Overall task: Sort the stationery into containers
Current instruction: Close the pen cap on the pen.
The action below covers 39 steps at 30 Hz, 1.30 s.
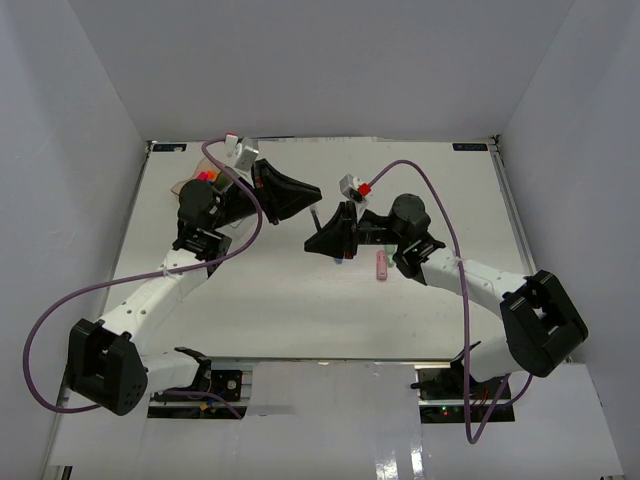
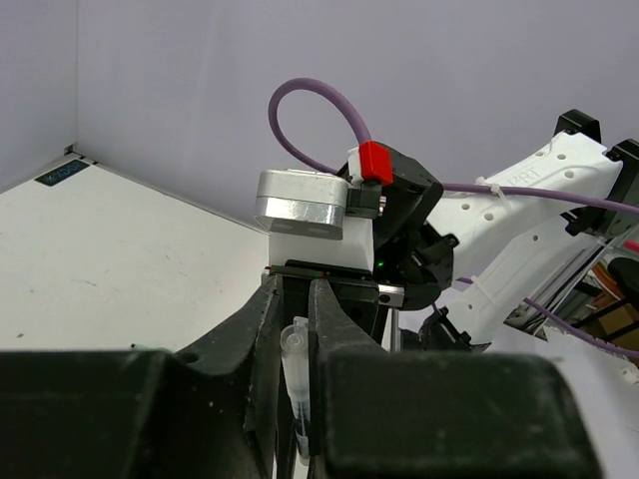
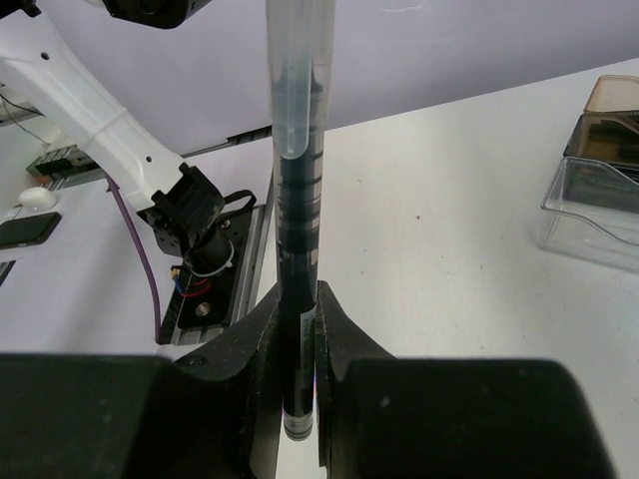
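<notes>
1. Edges: white walls (image 1: 90, 120) box in your table (image 1: 300, 320) on the left, far and right sides. The far edge runs just under the back wall. The side edges sit close against the side walls, and both arm bases stand at the near edge.
2. Room to move: bare tabletop shows across the near half between the two bases and again in the far right quarter. The grippers meet near the middle of the table.
3. Organiser tray (image 3: 589, 195): it sits far left, partly under the left arm's wrist in the overhead view. Amber, smoky and clear compartments adjoin. Coloured caps (image 1: 206, 177) show at its far end; the arm hides the rest of the contents.
4. Pink marker (image 1: 381, 265): it lies flat on the table just right of the right gripper, not touching it and well apart from the tray.
5. Right gripper (image 3: 298, 294): clenched on a thin pen (image 3: 297, 200) with a clear barrel and a dark core. The pen runs straight out from between the fingers.
6. Left gripper (image 2: 296, 294): the fingers pinch the clear end of a thin pen from both sides. This gripper faces the right wrist head-on. It appears to be the same pen, but you cannot confirm that from the overhead view.
7. A purple cable (image 1: 440, 210) loops off each wrist above the table.
</notes>
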Each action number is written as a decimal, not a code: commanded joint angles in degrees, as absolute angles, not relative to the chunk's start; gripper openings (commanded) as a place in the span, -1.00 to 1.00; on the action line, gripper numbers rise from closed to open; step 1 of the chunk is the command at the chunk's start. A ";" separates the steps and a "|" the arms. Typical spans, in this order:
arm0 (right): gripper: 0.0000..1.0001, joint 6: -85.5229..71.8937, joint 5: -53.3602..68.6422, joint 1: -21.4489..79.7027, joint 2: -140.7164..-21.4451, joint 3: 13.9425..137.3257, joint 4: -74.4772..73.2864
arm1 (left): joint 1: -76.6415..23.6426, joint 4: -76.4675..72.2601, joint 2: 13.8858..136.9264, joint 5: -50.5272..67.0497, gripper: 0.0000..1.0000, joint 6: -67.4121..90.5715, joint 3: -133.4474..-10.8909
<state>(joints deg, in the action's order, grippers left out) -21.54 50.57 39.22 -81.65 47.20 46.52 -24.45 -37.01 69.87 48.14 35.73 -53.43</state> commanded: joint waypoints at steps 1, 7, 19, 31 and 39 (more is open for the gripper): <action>-0.85 -21.27 51.33 39.38 -80.51 49.74 51.94 | -25.40 -32.62 70.22 48.16 -0.67 32.79 -54.75; -0.85 -22.06 51.50 38.67 -79.98 53.17 51.86 | -26.63 -23.91 70.40 48.08 -0.94 27.60 -54.93; -0.85 -24.25 51.59 35.60 -77.69 55.81 56.95 | -26.63 -21.89 72.15 49.83 -1.00 30.41 -51.68; -0.85 -25.58 52.91 35.33 -80.51 63.19 58.27 | -28.92 -20.83 75.94 50.98 -1.00 32.52 -49.75; -0.85 -25.66 53.09 35.16 -80.16 61.36 58.18 | -29.09 -18.20 75.68 49.32 -1.00 31.82 -52.11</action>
<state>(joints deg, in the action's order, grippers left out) -25.28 56.99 35.09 -84.18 54.13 40.53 -26.44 -35.48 72.34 41.21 32.99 -55.02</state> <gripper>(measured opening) 0.177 0.223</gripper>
